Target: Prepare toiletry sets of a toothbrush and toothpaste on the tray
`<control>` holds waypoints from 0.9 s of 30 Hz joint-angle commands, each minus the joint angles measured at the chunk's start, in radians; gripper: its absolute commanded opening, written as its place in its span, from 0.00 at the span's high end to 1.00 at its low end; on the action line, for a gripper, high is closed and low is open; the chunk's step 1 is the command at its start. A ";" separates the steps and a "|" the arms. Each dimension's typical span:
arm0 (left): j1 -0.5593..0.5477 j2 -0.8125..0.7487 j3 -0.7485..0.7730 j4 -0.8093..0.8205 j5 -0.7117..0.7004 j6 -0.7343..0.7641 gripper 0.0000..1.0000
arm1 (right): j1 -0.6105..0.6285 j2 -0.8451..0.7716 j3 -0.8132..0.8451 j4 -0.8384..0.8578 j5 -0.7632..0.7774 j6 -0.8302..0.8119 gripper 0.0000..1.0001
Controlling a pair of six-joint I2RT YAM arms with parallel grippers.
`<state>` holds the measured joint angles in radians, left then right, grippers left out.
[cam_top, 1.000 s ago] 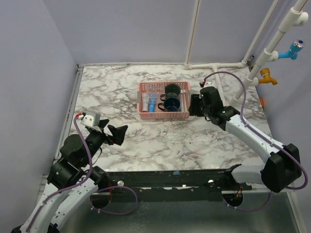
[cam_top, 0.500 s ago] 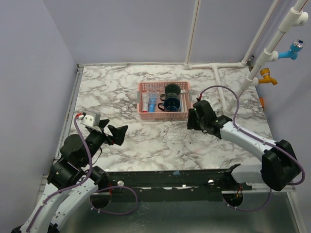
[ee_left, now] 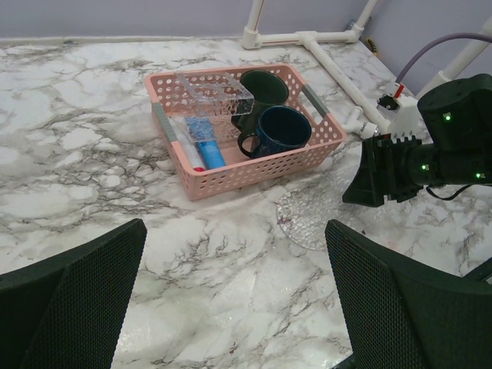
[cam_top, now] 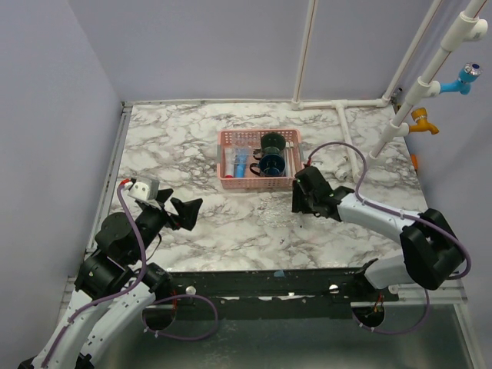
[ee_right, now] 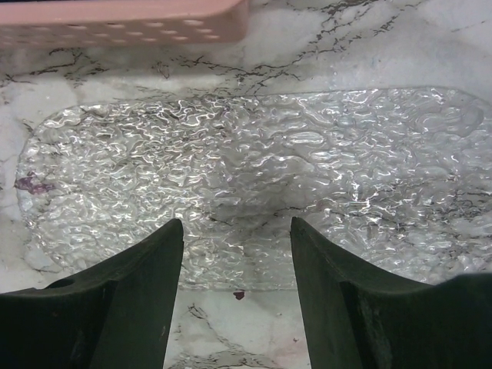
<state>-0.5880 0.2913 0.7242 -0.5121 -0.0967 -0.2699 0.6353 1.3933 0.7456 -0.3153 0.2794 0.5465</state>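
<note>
One tray (ee_right: pixel 254 161) in play, and there it was: clear, ripple-textured, lying flat on the marble table (cam_top: pixel 177 142), just in front of the near wall of the pink basket (cam_top: pixel 259 183), with a thin strip of marble showing between them. Right over the tray's near edge hung the right gripper (ee_right: pixel 237 231), its two fingers parted about halfway with only the tray's surface showing between them, gripping nothing. Whether the fingertips touched the plastic could not be told.

Back in the single basket stood two mugs, side by side: the dark green mug (ee_left: pixel 264 86) at the far side and the navy mug (ee_left: pixel 282 127) nearer, handle to the left. To their left lay one blue tube (ee_left: pixel 206 146) that could be counted for certain, and one clear plastic piece (ee_left: pixel 215 94) rested across the far left corner.

Well off to the near left, the left gripper (ee_left: pixel 234 227) hovered above the marble, spread as wide as it goes and carrying nothing, facing the basket.
</note>
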 commanded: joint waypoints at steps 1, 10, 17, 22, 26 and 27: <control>0.008 0.008 0.004 -0.005 0.019 -0.008 0.01 | 0.024 0.020 -0.015 0.016 0.064 0.036 0.39; 0.008 0.006 0.003 -0.004 0.020 -0.008 0.01 | 0.058 0.064 -0.027 0.036 0.065 0.061 0.38; 0.007 0.010 0.003 -0.002 0.025 -0.009 0.01 | 0.079 0.093 -0.026 0.024 0.091 0.067 0.38; 0.008 0.009 0.004 -0.002 0.025 -0.009 0.01 | 0.104 0.109 -0.038 0.028 0.088 0.074 0.38; 0.007 0.009 0.004 -0.003 0.025 -0.009 0.01 | 0.127 0.125 -0.044 0.028 0.091 0.083 0.38; 0.008 0.008 0.003 -0.003 0.025 -0.009 0.01 | 0.131 0.128 -0.044 0.027 0.093 0.086 0.38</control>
<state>-0.5880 0.2928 0.7242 -0.5121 -0.0940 -0.2722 0.7406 1.4853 0.7300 -0.2939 0.3630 0.6037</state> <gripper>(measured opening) 0.987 0.616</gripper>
